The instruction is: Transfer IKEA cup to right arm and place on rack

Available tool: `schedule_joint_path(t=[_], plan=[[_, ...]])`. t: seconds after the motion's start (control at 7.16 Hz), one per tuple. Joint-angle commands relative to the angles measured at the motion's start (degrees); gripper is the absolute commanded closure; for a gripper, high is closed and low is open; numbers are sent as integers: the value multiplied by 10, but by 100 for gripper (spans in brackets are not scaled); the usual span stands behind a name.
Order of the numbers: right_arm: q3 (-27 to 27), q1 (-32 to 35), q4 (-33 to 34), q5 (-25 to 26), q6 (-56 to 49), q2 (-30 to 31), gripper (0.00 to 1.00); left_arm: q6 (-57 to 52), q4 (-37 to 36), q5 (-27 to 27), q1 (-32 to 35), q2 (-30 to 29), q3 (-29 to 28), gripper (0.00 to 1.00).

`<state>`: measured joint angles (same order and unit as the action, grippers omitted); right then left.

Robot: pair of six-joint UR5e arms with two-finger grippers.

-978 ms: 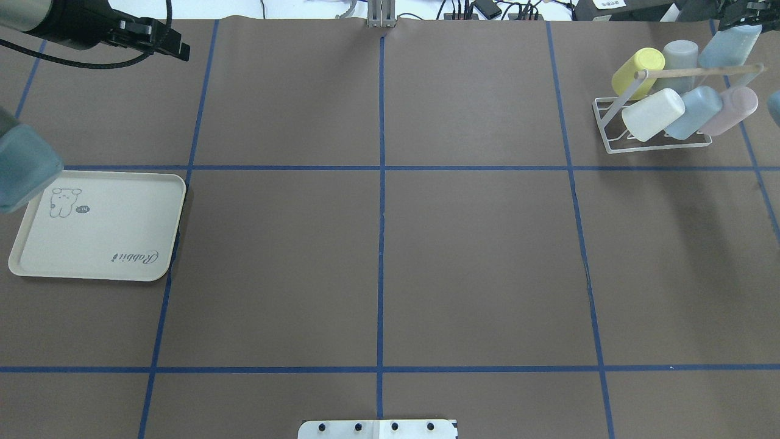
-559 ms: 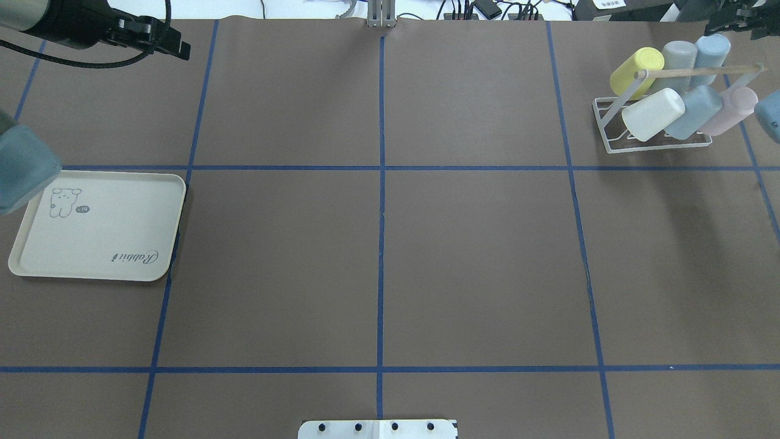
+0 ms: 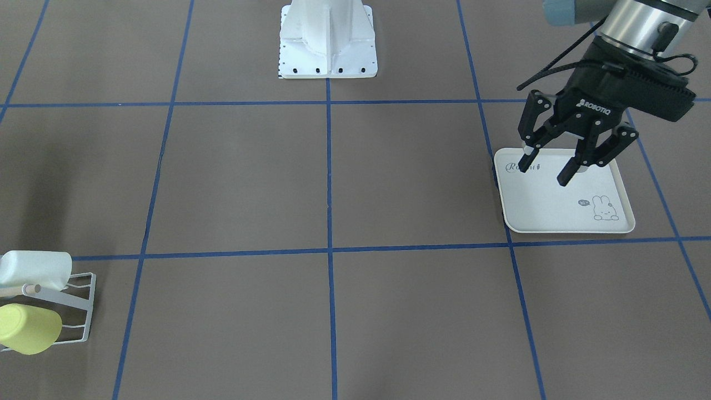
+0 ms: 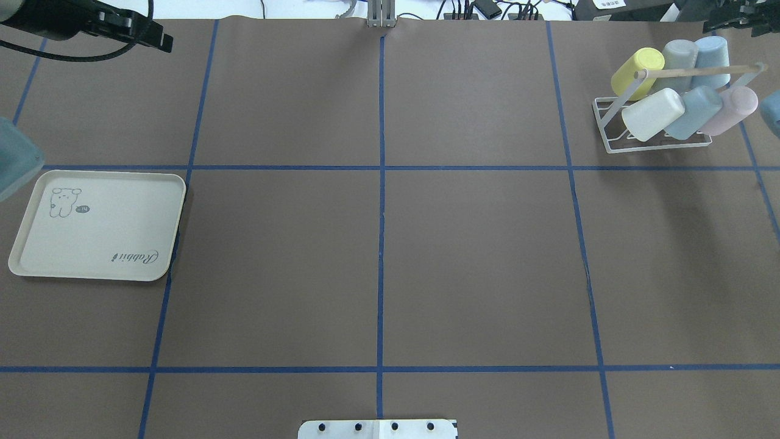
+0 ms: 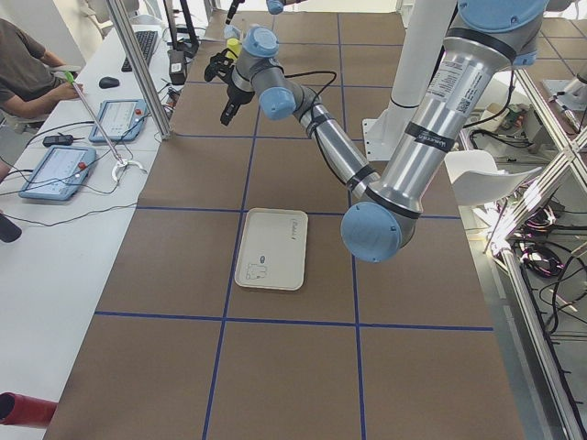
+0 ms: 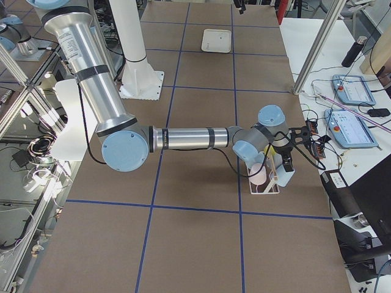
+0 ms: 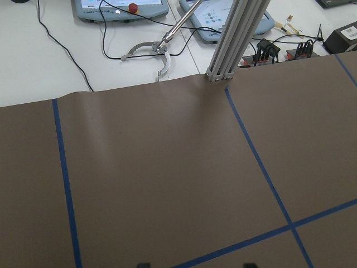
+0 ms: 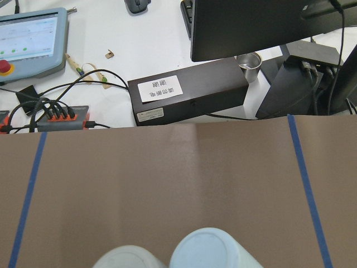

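The white wire rack (image 4: 609, 143) with a wooden dowel stands at the far right of the table. It holds several cups. A light blue cup (image 4: 710, 52) sits on its back row beside a grey cup and a yellow cup (image 4: 637, 72). My right gripper (image 4: 740, 15) is at the table's far right corner, just beyond the rack, open and apart from the cups. The right wrist view shows the blue cup's (image 8: 215, 248) base below the camera. My left gripper (image 3: 543, 174) hangs open and empty above the tray.
A cream rabbit tray (image 4: 97, 238) lies bare at the left side. The rack (image 3: 83, 311) shows at the lower left edge of the front view. Cables, control tablets and a black box lie beyond the table's far edge.
The right gripper has let go of the blue cup, which now rests on the rack's back row, and has stayed almost where it was. The left arm has shifted slightly left.
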<state>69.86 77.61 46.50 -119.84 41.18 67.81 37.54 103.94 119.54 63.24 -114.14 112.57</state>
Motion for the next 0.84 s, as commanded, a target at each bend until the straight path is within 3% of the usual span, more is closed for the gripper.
schedule_joint_path(t=[0.0,0.28,0.42,0.7], plan=[[51,52,5,-104,-19,61,0,-120,0,4,47,71,16,36],[56,75,10,-154,-142,132,0,-270,-4,6,111,136,11,36],[58,89,60,-159,-214,142,0,-299,-15,16,133,161,1,35],[79,131,181,-165,-386,160,0,-416,-15,108,203,162,-100,29]])
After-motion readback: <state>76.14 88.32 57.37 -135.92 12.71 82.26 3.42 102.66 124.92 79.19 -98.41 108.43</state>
